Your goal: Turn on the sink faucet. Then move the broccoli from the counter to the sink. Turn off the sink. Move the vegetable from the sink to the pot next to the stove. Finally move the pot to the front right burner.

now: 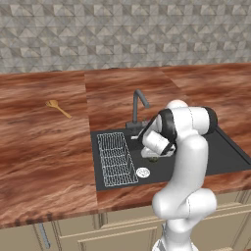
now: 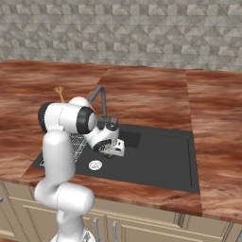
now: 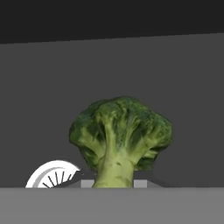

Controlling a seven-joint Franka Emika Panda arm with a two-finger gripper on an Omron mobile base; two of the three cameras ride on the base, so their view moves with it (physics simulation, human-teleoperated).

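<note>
Matte black basin walls surround the hand (image 1: 153, 156), which hangs low inside the sink (image 2: 160, 158) with its jaws drawn narrow on the broccoli (image 3: 120, 138). In the hand view the floret stands right in front of the hand, pale stem toward the fingers and bumpy green head away from them, over the dark sink floor. The round silver drain (image 3: 52, 175) lies just beside the hand, to the left of the stem in that view. Behind the hand rises the sink faucet (image 1: 138, 105), its bent spout above the basin. The white wire rack (image 1: 115, 159) sits beyond the drain from the hand. Well apart from the hand, a wooden spoon (image 1: 59, 108) lies on the glossy reddish-brown table (image 1: 44, 147).
</note>
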